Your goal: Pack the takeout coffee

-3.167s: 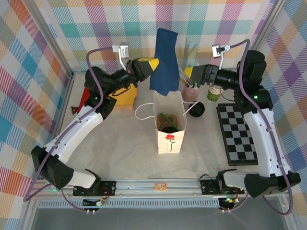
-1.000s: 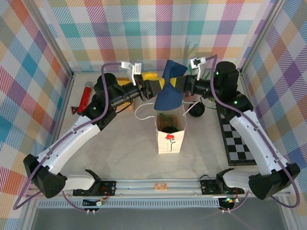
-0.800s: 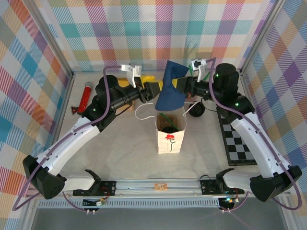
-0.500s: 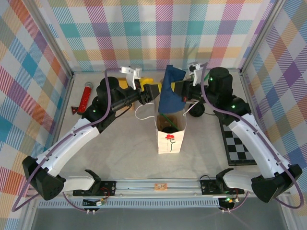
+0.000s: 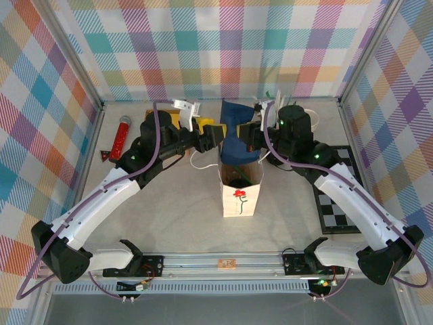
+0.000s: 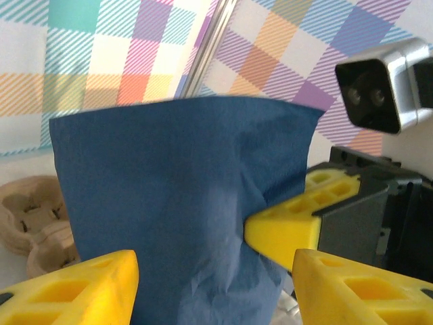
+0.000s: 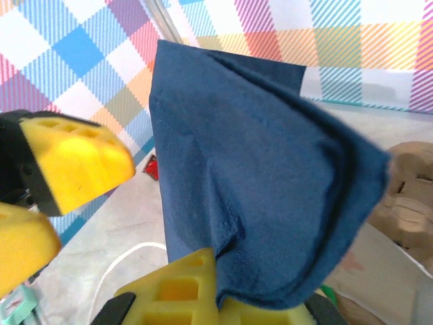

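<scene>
Bright, even light, soft shadows (no glare); wrist views blurry up close, bg sharper.

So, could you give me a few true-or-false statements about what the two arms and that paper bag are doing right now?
1. The right fingers pinch the blue napkin. True.
2. The white paper bag lies flat on its side. False: it stands upright with its mouth open.
3. The left fingers are clamped shut on the napkin. False: they stand wide apart, open.
4. A red flower is drawn on the bag's front. True.
</scene>
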You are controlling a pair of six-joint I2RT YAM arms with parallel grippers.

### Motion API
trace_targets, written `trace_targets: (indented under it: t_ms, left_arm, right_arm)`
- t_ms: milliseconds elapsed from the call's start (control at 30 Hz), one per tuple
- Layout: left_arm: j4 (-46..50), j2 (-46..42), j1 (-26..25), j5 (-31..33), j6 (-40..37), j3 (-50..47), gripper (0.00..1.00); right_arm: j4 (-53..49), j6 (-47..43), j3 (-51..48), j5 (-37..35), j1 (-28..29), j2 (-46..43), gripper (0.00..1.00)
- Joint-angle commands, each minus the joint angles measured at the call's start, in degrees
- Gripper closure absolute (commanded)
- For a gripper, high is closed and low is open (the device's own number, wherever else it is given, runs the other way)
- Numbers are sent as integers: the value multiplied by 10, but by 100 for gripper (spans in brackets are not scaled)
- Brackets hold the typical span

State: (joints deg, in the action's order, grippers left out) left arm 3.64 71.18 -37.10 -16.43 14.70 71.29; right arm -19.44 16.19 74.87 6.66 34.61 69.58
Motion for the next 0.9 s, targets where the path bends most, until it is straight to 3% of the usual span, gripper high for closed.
trace_targets:
  t_ms: [0, 600, 867]
  left_arm:
    - [26, -25, -4, -5, -9, -5, 39]
    - [7, -16, -4, -19, 11, -38, 48]
    - [5, -20, -4, -16, 9, -46, 55]
  right_arm:
    - [29, -13, -8, -37, 5, -1, 100]
    - [84, -15, -44, -71, 31, 28, 100]
    - [85, -20, -65, -103, 34, 25, 88]
